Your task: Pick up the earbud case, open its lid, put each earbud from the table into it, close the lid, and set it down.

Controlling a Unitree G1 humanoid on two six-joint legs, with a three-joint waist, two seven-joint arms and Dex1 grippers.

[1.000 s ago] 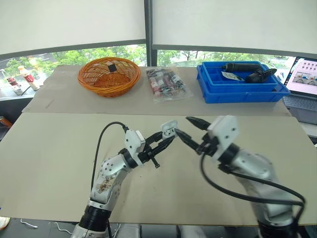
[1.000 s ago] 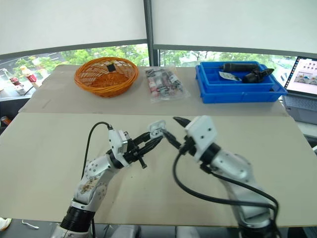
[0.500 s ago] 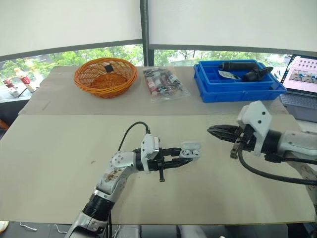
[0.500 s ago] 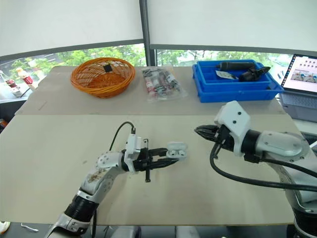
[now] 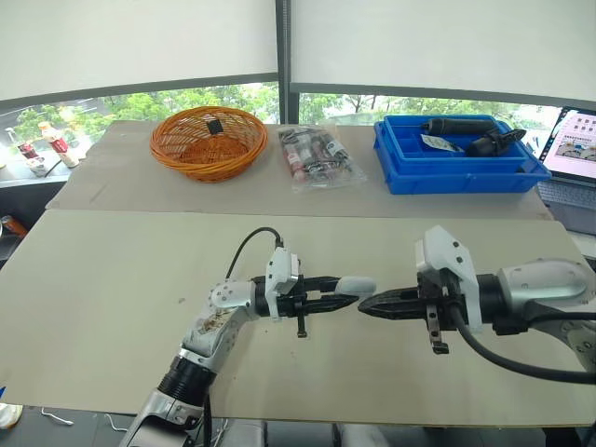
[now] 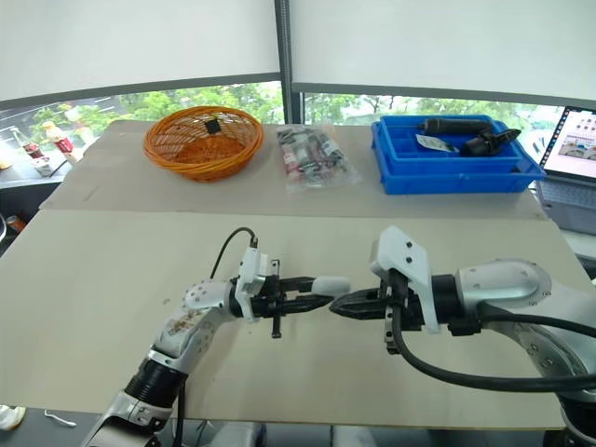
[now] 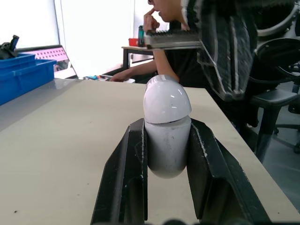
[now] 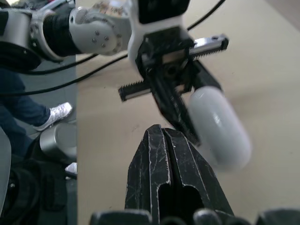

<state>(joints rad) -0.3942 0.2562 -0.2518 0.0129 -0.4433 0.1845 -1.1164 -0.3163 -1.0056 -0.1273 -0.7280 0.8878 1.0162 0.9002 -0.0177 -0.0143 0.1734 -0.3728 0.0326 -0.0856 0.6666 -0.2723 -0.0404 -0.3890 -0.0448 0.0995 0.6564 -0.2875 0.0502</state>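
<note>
Between the left fingers (image 7: 133,176), pinched by its flanks: white earbud case (image 7: 166,124), lid shut, domed end sticking out past the tips. Held well above the desk (image 5: 112,279), near its middle, long axis pointing across at the right arm. Opposite, right fingers (image 8: 161,161) pressed flat together, gripping nothing, tips set just beside the case; touching or not, cannot tell. Further back on the desk, well apart from both arms: orange wicker basket (image 5: 206,142) at far left, clear bag of small packets (image 5: 318,158) at centre, blue bin (image 5: 456,158) with dark tools inside at right. Beyond the bin, at the right edge, open laptop (image 5: 573,147). Past the desk's end in the left wrist view, a seated person in dark clothes (image 7: 187,65).
</note>
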